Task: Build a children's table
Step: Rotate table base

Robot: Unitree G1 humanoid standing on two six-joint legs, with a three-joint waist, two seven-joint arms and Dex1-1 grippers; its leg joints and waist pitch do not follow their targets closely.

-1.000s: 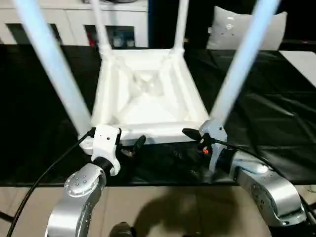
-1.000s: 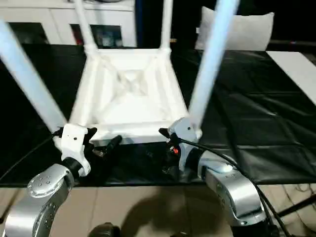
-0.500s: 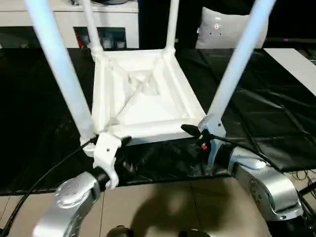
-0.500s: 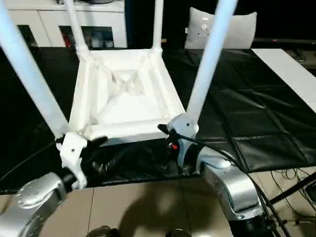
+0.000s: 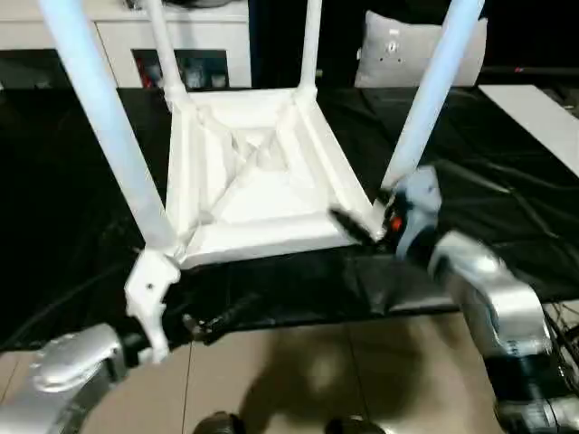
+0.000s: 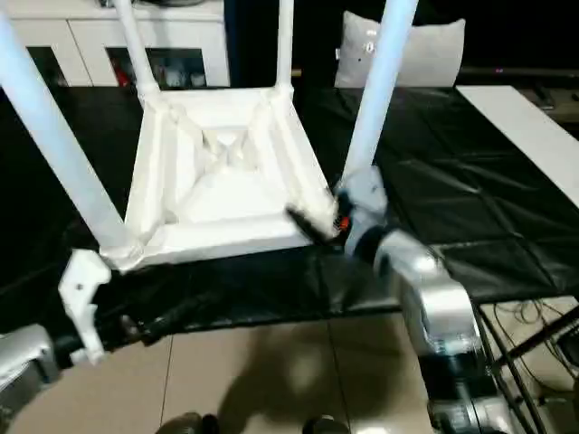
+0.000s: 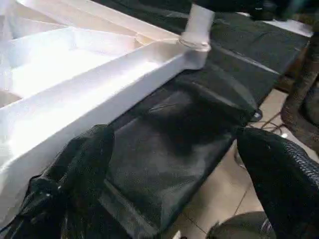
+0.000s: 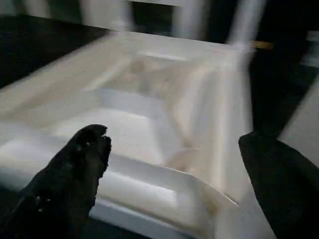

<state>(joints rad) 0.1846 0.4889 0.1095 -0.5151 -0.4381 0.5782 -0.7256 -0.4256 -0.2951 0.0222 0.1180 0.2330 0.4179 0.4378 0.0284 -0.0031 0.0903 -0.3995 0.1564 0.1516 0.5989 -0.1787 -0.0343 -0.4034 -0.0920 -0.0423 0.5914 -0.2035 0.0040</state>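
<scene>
We see the table (image 5: 258,172) upside down on the black counter (image 5: 507,208), legs up. Our left claw (image 5: 213,318) hangs open, low off the counter's near edge. Our right claw (image 5: 357,224) reaches open to the table's near right corner, forearm raised.

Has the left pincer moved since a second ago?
Yes. The left pincer has pulled back from the upside-down white plastic table's near edge, toward the robot, off the black-covered surface.
</scene>
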